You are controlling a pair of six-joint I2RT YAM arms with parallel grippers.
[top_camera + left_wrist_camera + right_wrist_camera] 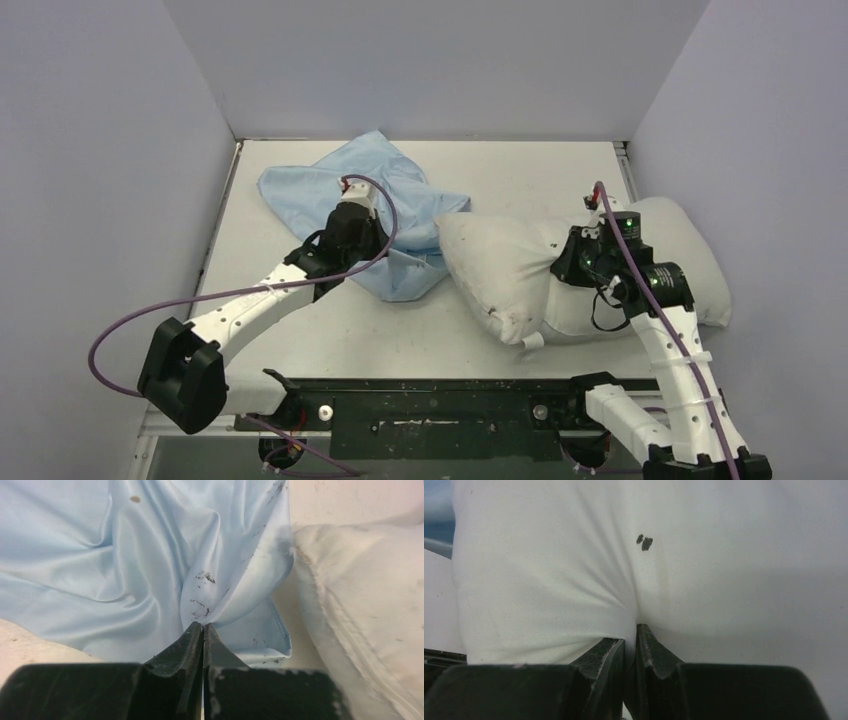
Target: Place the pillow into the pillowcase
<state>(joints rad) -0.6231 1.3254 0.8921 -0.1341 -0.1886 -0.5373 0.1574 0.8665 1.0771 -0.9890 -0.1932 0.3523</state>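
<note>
Light-blue cloth first: pinching a raised fold of the pillowcase [125,580] between the pressed-together jaws of the left gripper [202,627], just beside a hemmed edge showing to the right in the left wrist view. Probably hunting for the mouth there, for lifting one layer off the other. Gripping close to the off-white pillow [370,605], presumably for turning the opening toward it.

Clamping a tuck of pillow fabric in the right gripper [636,630] as well, jaws nearly closed, with cloth puckering between them. Taking skin instead of bulk, given a cushion far too plump for spanning.

Lying crumpled at the far middle-left of the table [400,340], in the pillowcase's case. Sprawling across the right half, in the pillow's, with one corner touching or overlapping the blue edge; not managing to tell which from above. Sitting wholly outside the sack, so judging insertion as not yet begun.

Risking, on the left, pinching both layers together and sealing the mouth; not managing to confirm single or double layer from these views.
</note>
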